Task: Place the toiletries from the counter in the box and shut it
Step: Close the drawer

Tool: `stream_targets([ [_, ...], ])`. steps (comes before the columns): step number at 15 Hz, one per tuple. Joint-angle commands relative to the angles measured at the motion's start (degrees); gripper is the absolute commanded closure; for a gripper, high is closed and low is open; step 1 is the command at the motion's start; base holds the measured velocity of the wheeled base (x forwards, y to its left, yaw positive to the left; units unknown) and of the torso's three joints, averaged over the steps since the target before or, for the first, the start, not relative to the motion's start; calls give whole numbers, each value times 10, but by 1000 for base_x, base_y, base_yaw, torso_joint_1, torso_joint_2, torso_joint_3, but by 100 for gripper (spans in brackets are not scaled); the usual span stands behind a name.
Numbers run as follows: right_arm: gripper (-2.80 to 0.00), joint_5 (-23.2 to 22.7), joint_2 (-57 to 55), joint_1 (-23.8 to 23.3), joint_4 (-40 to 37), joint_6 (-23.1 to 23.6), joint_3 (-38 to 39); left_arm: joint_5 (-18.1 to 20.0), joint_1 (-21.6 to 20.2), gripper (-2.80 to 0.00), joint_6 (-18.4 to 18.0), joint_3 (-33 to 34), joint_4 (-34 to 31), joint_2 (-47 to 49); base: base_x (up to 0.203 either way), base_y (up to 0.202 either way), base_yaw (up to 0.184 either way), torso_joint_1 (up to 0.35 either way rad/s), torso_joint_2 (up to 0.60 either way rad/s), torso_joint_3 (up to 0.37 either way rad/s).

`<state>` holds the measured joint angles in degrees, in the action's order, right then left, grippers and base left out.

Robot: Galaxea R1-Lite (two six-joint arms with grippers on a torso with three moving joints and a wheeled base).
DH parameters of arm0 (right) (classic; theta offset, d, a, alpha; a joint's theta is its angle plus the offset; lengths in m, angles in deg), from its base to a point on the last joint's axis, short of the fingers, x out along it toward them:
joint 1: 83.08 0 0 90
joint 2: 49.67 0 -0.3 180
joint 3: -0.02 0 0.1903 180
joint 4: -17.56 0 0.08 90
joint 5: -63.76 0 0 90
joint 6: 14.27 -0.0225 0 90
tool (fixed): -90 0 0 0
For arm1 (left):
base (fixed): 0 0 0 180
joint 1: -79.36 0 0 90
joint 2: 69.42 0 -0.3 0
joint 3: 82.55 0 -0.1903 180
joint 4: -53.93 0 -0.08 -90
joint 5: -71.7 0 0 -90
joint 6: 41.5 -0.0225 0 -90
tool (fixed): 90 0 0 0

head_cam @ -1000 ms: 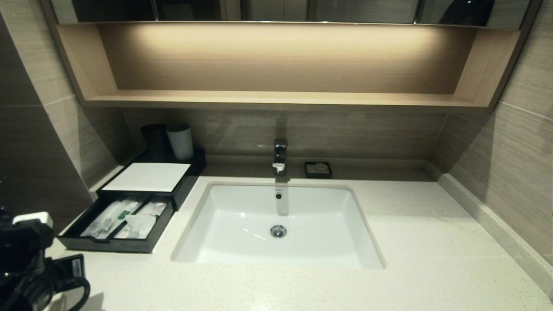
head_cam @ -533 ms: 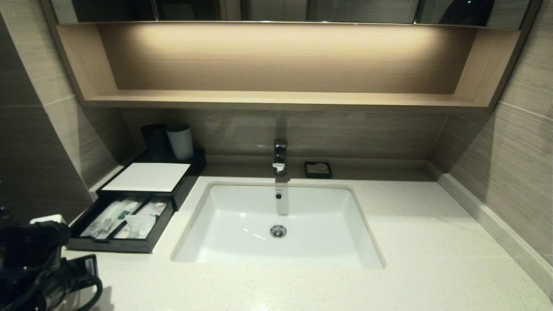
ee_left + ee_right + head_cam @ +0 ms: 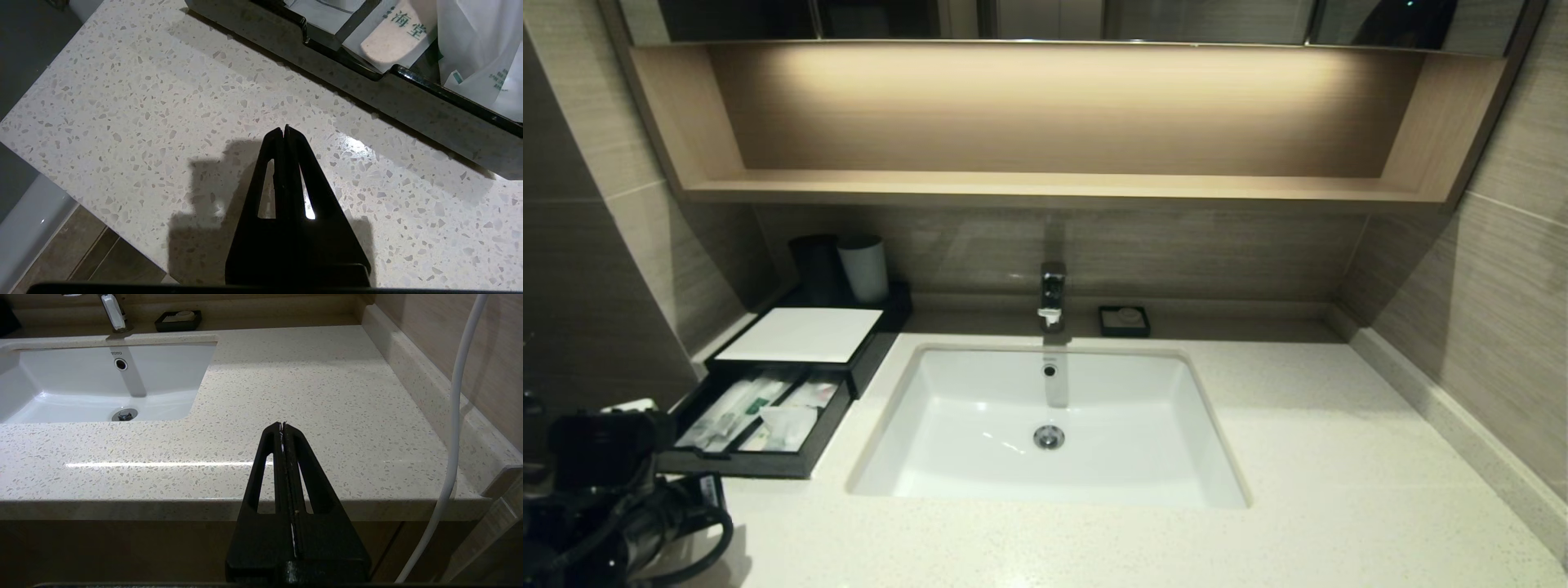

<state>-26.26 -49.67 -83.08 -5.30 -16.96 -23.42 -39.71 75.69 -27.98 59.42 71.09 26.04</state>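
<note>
We see left gripper (image 3: 283, 130) clenched on nothing, moved right and slightly down over past second in front of open drawer (image 3: 727, 465) of black box (image 3: 870, 359); now just short of drawer front. Toiletries (image 3: 737, 408) already lie inside drawer. We judge only closing remains: push drawer front in. Right gripper (image 3: 282, 425) parked off counter edge, clenched, empty

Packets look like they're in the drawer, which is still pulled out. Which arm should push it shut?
Left. Its shut end effector hovers over the counter just in front of the open drawer of the box. The right end effector sits off the counter's front edge on the sink's far side.
</note>
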Motion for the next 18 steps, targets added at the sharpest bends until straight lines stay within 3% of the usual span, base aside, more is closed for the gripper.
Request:
stream_targets([
  [1,0,0,-1,0,0,0,0,-1,0,0,5,-5,2,8,0,0,0,0,0,0],
  [11,0,0,0,0,0,0,0,-1,0,0,22,2,66,60,0,0,0,0,0,0],
  [18,0,-1,0,0,0,0,0,15,1,0,38,-4,68,71,0,0,0,0,0,0],
])
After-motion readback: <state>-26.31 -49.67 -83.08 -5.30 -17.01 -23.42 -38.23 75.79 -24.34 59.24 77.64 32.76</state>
